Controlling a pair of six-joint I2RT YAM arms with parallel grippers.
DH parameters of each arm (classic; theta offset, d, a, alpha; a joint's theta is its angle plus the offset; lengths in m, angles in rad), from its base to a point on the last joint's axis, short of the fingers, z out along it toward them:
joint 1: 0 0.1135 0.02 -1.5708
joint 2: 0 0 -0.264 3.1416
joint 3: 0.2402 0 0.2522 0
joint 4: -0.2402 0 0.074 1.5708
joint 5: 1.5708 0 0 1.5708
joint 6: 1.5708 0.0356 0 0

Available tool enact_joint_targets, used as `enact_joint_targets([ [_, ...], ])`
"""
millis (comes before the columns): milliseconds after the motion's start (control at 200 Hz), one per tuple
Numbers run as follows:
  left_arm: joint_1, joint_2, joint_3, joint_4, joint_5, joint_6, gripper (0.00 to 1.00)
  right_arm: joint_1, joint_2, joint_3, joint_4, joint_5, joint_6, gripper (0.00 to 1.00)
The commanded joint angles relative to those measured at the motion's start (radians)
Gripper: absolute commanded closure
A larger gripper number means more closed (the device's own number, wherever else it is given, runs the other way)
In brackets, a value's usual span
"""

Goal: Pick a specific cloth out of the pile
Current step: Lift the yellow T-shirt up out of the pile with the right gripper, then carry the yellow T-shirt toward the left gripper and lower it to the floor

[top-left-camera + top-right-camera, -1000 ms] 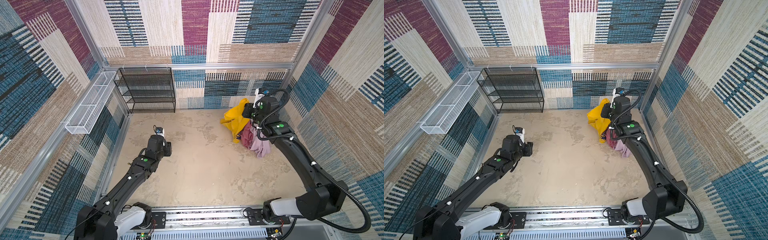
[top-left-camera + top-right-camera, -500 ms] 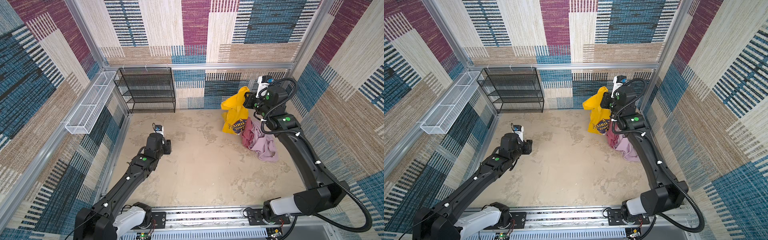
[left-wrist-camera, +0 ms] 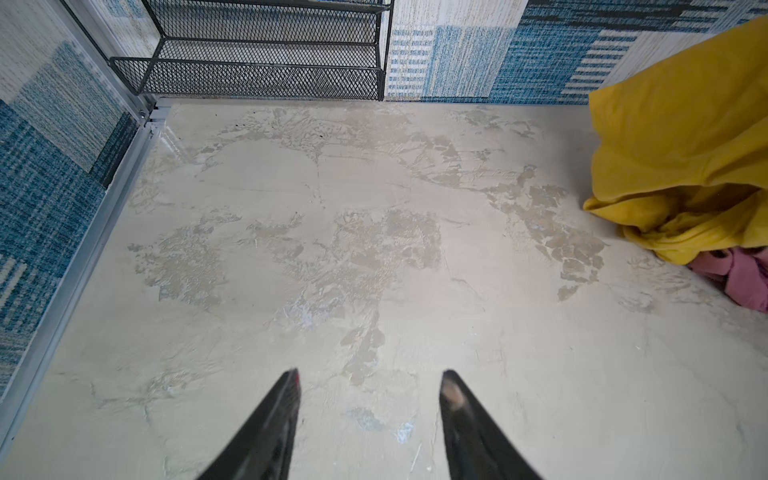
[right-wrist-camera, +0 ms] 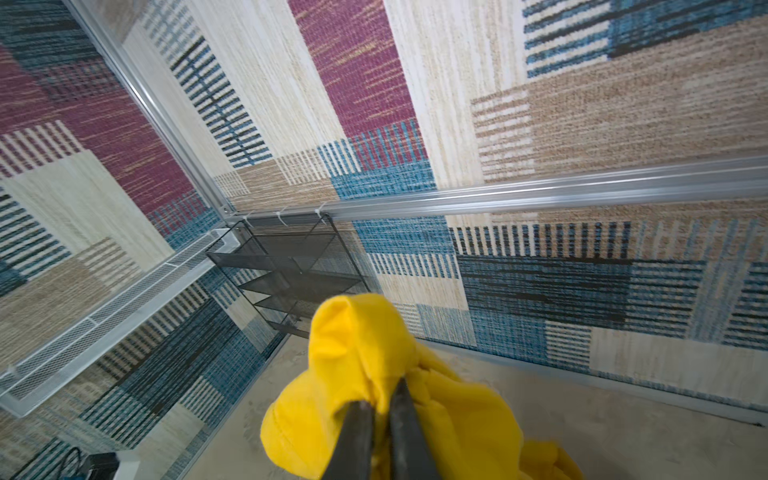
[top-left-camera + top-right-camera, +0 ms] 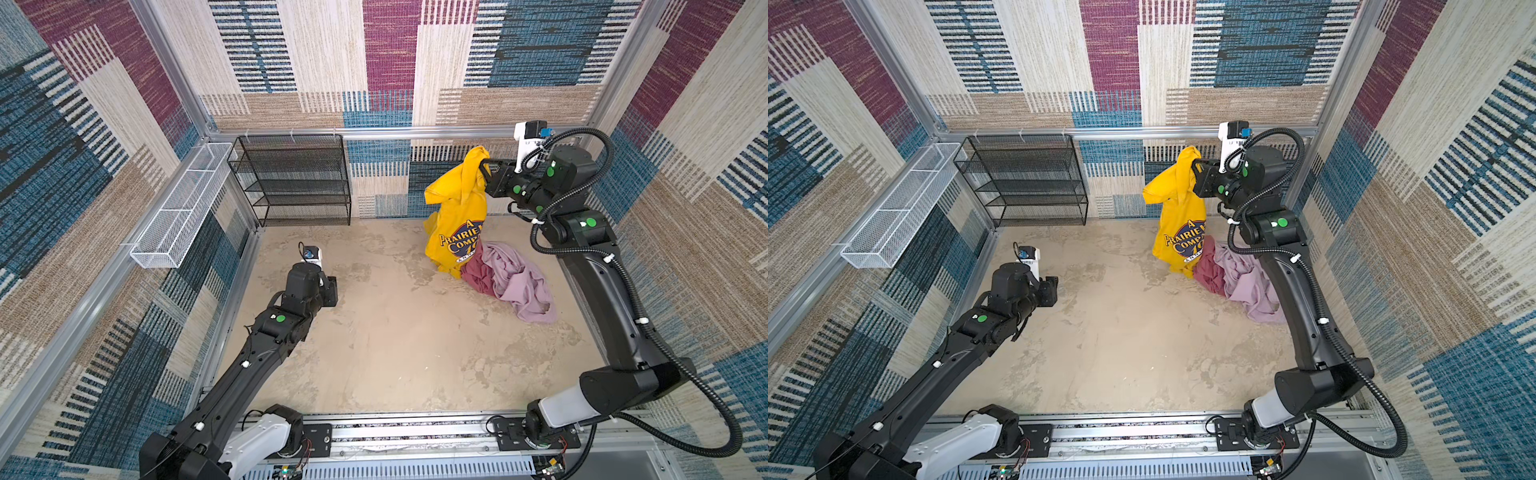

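lab test cell: carpet-tiled walls (image 5: 390, 50), rail-mounted robot arms (image 5: 602, 291)

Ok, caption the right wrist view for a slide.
Right gripper shut on the yellow cloth, patterned wall and black mesh shelf behind.

Bright, even, diffuse light fills both top views. Shadows on the counter (image 5: 395, 353) are faint and soft-edged. Wide-angle distortion bows the wall rails near the edges. In the left wrist view the left hand (image 3: 370, 378) is out of focus and the counter has a mild sheen. In the right wrist view the right hand (image 4: 384, 399) is dark and blurred, the cloth (image 4: 357, 345) vividly lit, and the walls slightly soft.
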Motion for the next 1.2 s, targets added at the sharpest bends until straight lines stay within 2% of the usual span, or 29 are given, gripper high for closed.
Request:
enact_joint_targets([
  [0,0.0,-0.006,0.021,-0.039,-0.022,-0.027,0.44,0.007,0.018,0.057,0.008,-0.144,0.019,1.0],
  [366,0.0,-0.04,0.091,-0.131,-0.02,-0.072,0.45,0.142,0.129,0.293,-0.06,-0.269,-0.014,1.0],
  [561,0.0,-0.078,0.165,-0.23,0.006,-0.101,0.45,0.203,0.208,0.383,-0.026,-0.373,0.038,1.0],
  [967,0.0,-0.162,0.248,-0.392,-0.055,-0.127,0.46,0.38,0.461,0.658,0.033,-0.419,0.08,1.0],
  [1192,0.0,-0.218,0.248,-0.417,-0.089,-0.122,0.46,0.458,0.564,0.68,0.116,-0.437,0.116,1.0],
])
